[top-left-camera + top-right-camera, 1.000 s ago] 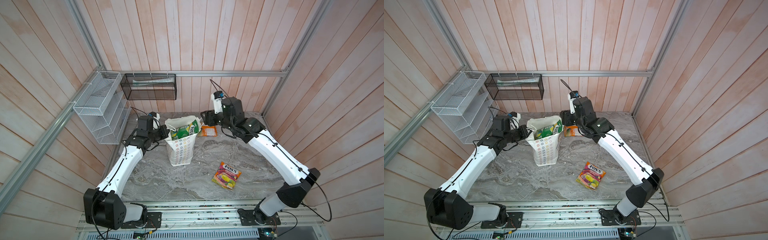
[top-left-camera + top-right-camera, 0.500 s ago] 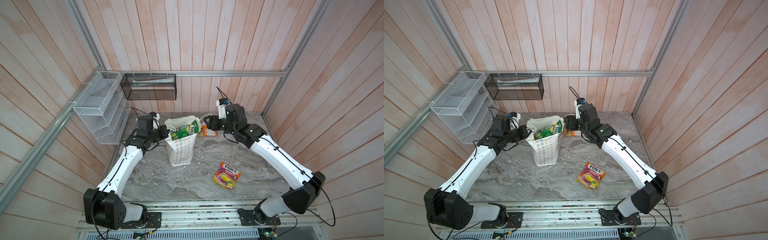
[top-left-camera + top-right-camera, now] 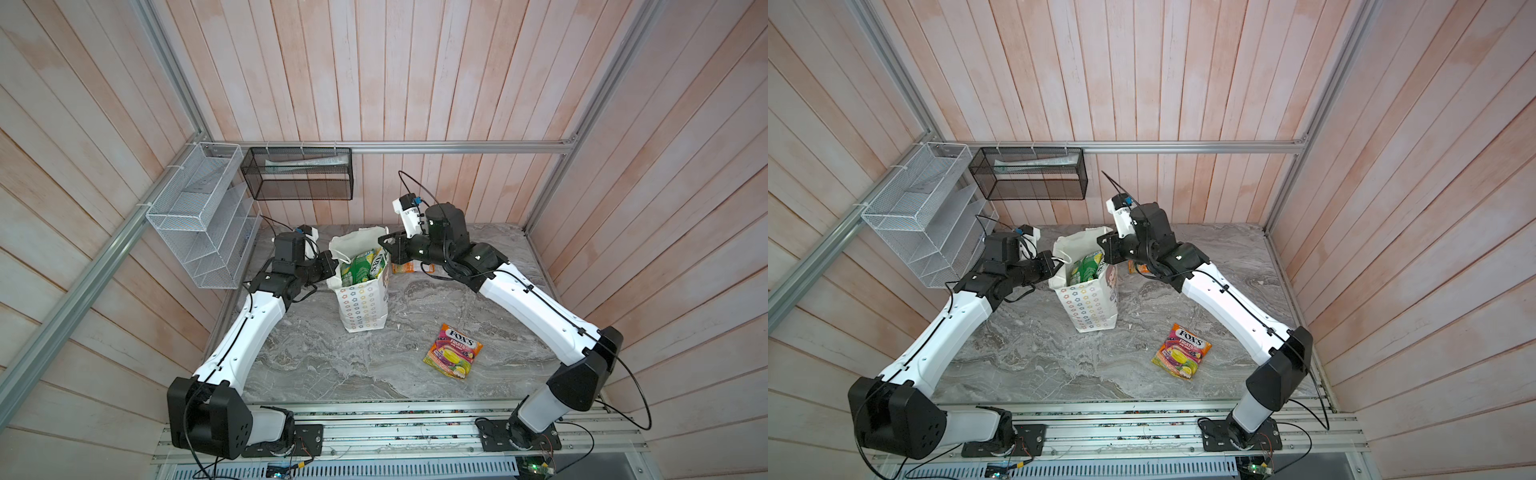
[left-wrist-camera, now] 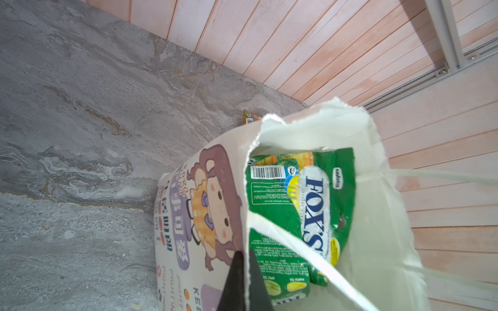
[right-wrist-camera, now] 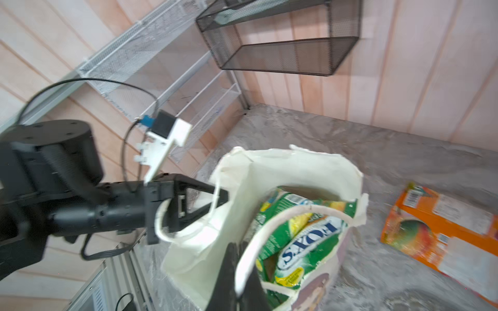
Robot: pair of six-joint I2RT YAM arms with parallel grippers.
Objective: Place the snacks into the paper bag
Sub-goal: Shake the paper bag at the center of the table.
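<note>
The white paper bag (image 3: 363,303) (image 3: 1088,303) stands upright at the back middle of the table. Green FOX'S snacks (image 3: 361,266) (image 4: 315,204) (image 5: 304,234) stick up inside it. My left gripper (image 3: 333,264) (image 4: 245,269) is shut on the bag's left rim. At the opposite rim, my right gripper (image 3: 384,243) (image 5: 238,264) is shut on the white cord handle. An orange-pink FOX'S pouch (image 3: 453,351) (image 3: 1181,351) lies flat on the table toward the front right. An orange pouch (image 3: 409,268) (image 5: 442,237) lies behind the bag, under my right arm.
A white wire rack (image 3: 199,216) hangs on the left wall and a black mesh basket (image 3: 299,174) on the back wall, both above the grey marble table (image 3: 332,365). Wooden walls close the table on three sides. A metal rail (image 3: 395,436) runs along the front.
My right gripper has moved left from above the orange pouch to the bag's right rim and has shut on the handle. The left arm has not moved.
</note>
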